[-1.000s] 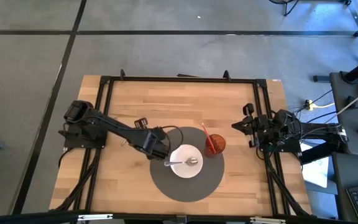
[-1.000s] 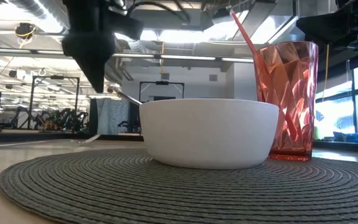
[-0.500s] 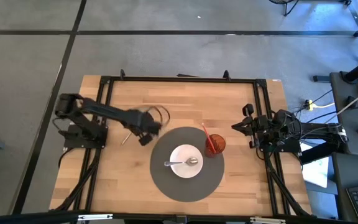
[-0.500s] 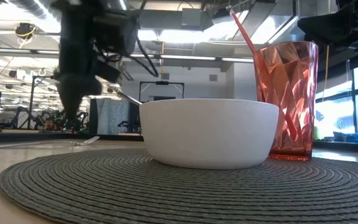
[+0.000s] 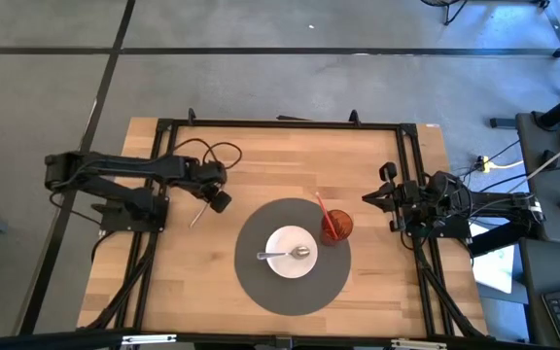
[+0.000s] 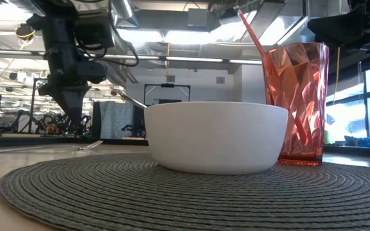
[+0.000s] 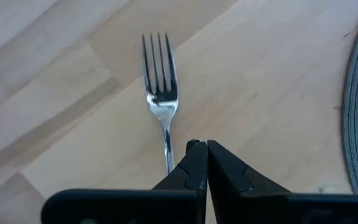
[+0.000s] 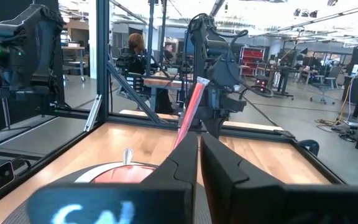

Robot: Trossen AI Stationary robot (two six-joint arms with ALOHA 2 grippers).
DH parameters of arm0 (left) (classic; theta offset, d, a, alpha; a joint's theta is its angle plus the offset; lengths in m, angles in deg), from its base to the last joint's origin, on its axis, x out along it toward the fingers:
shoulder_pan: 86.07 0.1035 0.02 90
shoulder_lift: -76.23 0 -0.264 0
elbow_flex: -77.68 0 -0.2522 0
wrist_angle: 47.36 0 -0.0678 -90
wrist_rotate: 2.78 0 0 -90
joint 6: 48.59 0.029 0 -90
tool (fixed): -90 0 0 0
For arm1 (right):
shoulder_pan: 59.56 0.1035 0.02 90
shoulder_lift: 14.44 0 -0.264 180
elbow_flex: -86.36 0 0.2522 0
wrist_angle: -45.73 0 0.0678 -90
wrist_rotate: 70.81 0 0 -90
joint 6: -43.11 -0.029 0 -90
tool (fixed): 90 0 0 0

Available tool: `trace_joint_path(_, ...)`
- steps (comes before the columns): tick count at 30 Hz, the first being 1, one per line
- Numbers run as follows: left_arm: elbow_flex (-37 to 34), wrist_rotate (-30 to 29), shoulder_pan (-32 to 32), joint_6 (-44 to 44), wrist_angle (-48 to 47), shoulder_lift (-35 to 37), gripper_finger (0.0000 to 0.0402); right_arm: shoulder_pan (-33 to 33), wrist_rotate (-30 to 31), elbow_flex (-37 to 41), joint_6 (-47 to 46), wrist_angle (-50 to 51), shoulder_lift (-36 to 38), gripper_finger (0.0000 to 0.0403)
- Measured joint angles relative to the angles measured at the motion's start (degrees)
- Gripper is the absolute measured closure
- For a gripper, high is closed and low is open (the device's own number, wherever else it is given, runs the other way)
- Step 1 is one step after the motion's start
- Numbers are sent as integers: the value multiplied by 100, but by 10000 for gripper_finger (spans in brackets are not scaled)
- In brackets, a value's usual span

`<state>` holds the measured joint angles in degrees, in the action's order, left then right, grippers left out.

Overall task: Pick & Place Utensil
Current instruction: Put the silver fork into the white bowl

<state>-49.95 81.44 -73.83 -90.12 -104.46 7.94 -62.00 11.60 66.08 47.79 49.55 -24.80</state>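
Note:
A metal fork point(image 7: 160, 93) lies flat on the wood, left of the round grey placemat point(image 5: 261, 292); it also shows as the fork point(image 5: 197, 212) in the high view. My left gripper point(image 7: 197, 144), shut, hovers over the fork's handle and touches nothing; from table height my left gripper point(image 6: 74, 115) hangs clear above the wood. A white bowl point(image 5: 291, 255) on the mat holds a metal spoon point(image 5: 285, 255), its handle point(image 6: 130, 99) leaning on the bowl's left rim. A red tumbler point(image 5: 336, 226) with a red stick in it stands beside the bowl. My right gripper point(image 8: 197, 134), shut, waits at the table's right edge.
Black frame rails point(image 5: 280, 124) run around the tabletop. Bare wood lies left of and beyond the mat. The right arm point(image 5: 426, 202) stays by the right rail. People sit in the room beyond the table point(image 8: 135, 50).
My left gripper has drawn back from the bowl's left rim, where the spoon's handle leans, toward the table's left and far side, and now hangs over the fork. The spoon, bowl and tumbler have stayed put.

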Motion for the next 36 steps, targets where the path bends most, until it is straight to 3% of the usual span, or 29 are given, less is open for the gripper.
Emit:
trace_joint_path(6,-1,35,-52,-141,-295,-122,378,0,0,0,-12,0,0,382)
trace_joint_path(17,-2,66,-52,568,-251,-789,245,0,0,0,2,3,0,382)
trace_joint_path(21,-2,30,-41,802,-109,-932,214,-2,1,0,3,4,1,382)
trace_joint_path(31,-2,-156,208,1441,97,-988,217,0,1,0,7,7,0,382)
trace_joint_path(36,-2,76,417,1710,128,-1005,229,0,0,0,7,7,0,382)
